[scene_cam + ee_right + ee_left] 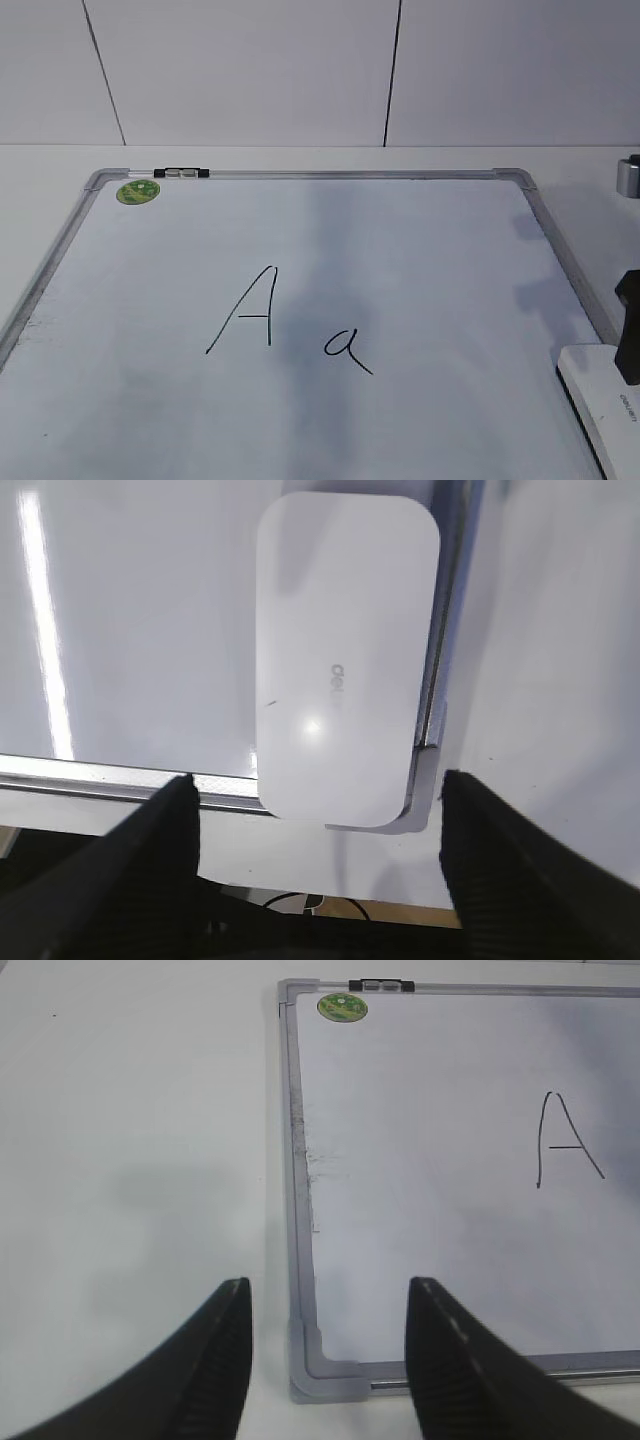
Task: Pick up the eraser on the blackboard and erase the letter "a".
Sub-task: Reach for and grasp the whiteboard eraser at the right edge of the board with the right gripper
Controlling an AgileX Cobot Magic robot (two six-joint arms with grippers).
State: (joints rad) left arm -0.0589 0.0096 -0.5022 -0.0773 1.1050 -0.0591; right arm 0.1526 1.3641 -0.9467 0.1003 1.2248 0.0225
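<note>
Both tools gape wide, holding nothing — right tool (315, 825) above the eraser (343, 650) at the blackboard (130, 620) corner.

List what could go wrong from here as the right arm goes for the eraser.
1. The eraser lies in the board's near right corner, overlapping the frame; the right gripper, open above it, could catch a finger on the frame and likely shift the board.
2. The capital "A" stands close beside the small "a"; a wide stroke could smudge it.
3. The eraser's top looks smooth and glossy, so it might slip in the fingers.
</note>
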